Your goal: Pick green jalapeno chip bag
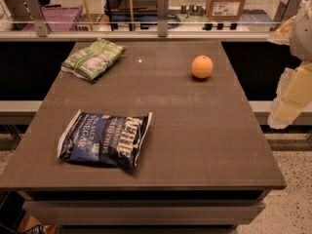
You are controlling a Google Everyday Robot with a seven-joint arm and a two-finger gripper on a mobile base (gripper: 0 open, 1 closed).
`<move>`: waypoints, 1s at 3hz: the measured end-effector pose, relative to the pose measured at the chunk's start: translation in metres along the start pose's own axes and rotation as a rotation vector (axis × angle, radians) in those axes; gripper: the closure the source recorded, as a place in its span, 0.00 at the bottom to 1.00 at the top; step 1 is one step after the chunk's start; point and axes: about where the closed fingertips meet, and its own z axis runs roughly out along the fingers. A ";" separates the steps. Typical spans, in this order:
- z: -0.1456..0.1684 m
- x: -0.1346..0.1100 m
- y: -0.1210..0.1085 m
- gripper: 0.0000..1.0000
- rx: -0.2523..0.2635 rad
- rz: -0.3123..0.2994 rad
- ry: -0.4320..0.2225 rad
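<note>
The green jalapeno chip bag [93, 58] lies flat at the far left corner of the brown table [195, 140], its white label panel facing up. My gripper [291, 99] is at the right edge of the view, off the table's right side and raised above floor level, far from the green bag. It holds nothing that I can see.
A larger dark-blue salt and vinegar chip bag [105, 139] lies at the near left of the table. An orange [202, 67] sits at the far right. A glass railing [161, 28] runs behind the table's far edge.
</note>
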 end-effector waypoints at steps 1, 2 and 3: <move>0.000 0.000 0.000 0.00 0.000 0.000 0.000; -0.005 -0.001 -0.001 0.00 0.011 0.002 -0.018; -0.011 -0.012 -0.006 0.00 0.019 0.016 -0.100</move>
